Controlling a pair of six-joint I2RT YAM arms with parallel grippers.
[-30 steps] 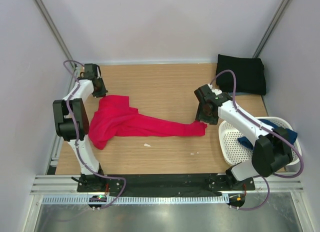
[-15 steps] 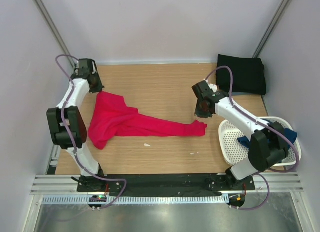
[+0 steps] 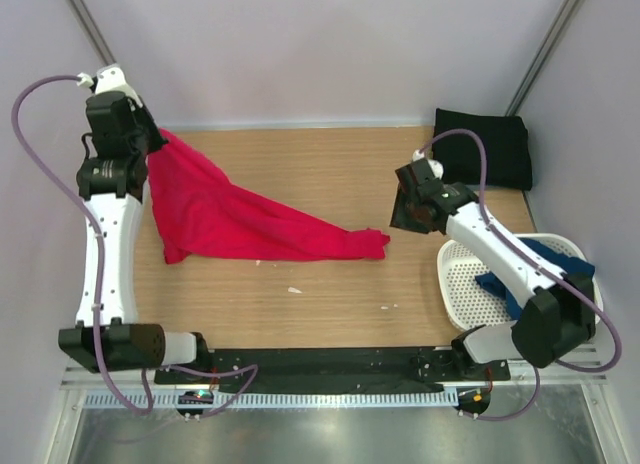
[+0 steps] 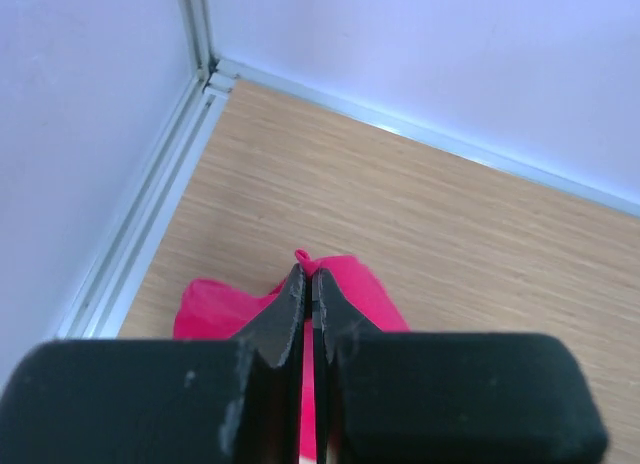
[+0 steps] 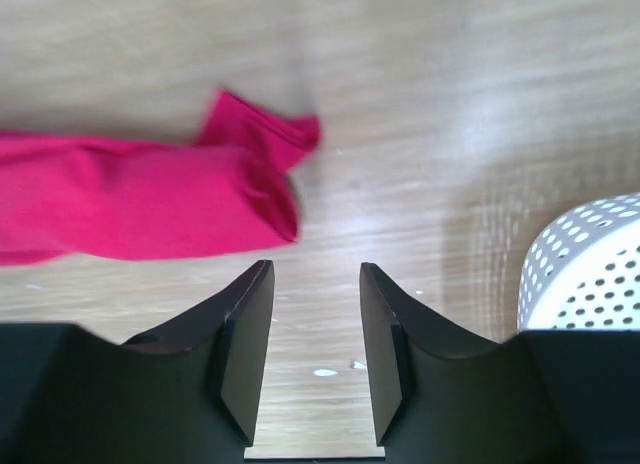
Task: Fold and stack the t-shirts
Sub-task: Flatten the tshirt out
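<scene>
- Here, the left gripper [image 3: 148, 144] is clamped on one edge of the red shirt [image 3: 230, 219] and holds it up at the far left corner of the table [image 3: 330, 174].
- From that pinch the shirt hangs down and trails right across the middle of the table, narrowing to a bunched tip.
- The right gripper [image 3: 412, 212] hovers just right of that tip, its fingers only partly open with nothing between them. The wrist view shows bare wood in the gap and the red tip off to the left.
- The step in hand looks like spreading the red shirt flat before folding, so the right arm probably needs to shift left and down onto the tip.
- A good grasp takes one clean layer at a hem or sleeve end, not the whole rolled bundle, otherwise the cloth stays twisted when pulled.
- Once both ends are held, a gentle pull apart should open the shirt. A hard pull could slip it out of the left pinch.
- The shirt should be laid on the open middle of the table, away from the folded black shirt [image 3: 485, 149] at the far right corner, which seems to be the stack.
- The navy shirt [image 3: 545, 254] lies in the white basket [image 3: 455, 274] at the near right, not yet folded.
</scene>
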